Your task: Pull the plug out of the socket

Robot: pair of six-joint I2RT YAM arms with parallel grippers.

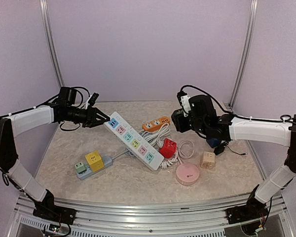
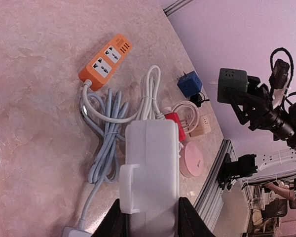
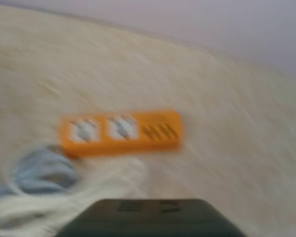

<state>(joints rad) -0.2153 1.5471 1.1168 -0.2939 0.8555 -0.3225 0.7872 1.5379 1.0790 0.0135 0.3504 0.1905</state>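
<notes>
Beige marbled surface (image 1: 64,148) under everything. Above its middle, long white power strip (image 1: 133,140) held diagonally, far end pinched between the left gripper's (image 1: 102,118) fingers (image 2: 113,224), near end beside a tangle of white cords (image 1: 186,148). At the front left, grey-blue strip (image 1: 108,161) carrying a yellow cube (image 1: 94,160) and a green cube (image 1: 80,167). Behind the white strip, orange strip (image 1: 156,123), flat. Front right, pink round puck (image 1: 187,173). Raised above the surface, well apart from the white strip: dark green cube plug (image 2: 232,85), clamped in the right gripper's (image 1: 181,121) fingers. By the white strip's near end, red cube (image 1: 167,147). Further right, beige cube (image 1: 207,160) and blue cube (image 2: 189,84).
</notes>
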